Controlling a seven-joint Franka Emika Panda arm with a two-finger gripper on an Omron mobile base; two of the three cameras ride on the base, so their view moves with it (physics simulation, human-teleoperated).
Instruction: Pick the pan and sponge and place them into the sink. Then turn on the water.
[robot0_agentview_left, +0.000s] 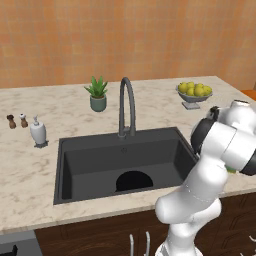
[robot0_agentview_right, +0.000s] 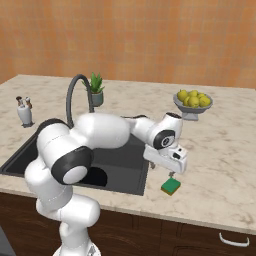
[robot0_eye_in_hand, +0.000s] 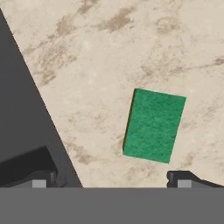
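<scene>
The green sponge (robot0_eye_in_hand: 154, 125) lies flat on the beige counter just right of the sink (robot0_agentview_left: 75, 165); it also appears as a small green block (robot0_agentview_right: 171, 186) near the counter's front edge. My gripper (robot0_agentview_right: 171, 174) hangs close above it, open, with its fingertips (robot0_eye_in_hand: 188, 177) spread wider than the sponge and nothing between them. The sponge sits well right of the gap's middle in the hand view. The black pan (robot0_agentview_left: 134, 181) rests on the basin floor near the front wall, partly hidden by it, and its handle is not visible. No water runs from the arched faucet (robot0_agentview_left: 126, 107).
A potted plant (robot0_agentview_left: 97, 94) stands behind the faucet. A bowl of lemons (robot0_agentview_right: 193, 102) sits at the back right. A soap dispenser (robot0_agentview_left: 38, 132) and two small shakers (robot0_agentview_left: 16, 120) stand left of the sink. The sink's dark rim (robot0_eye_in_hand: 26, 109) runs close to the sponge.
</scene>
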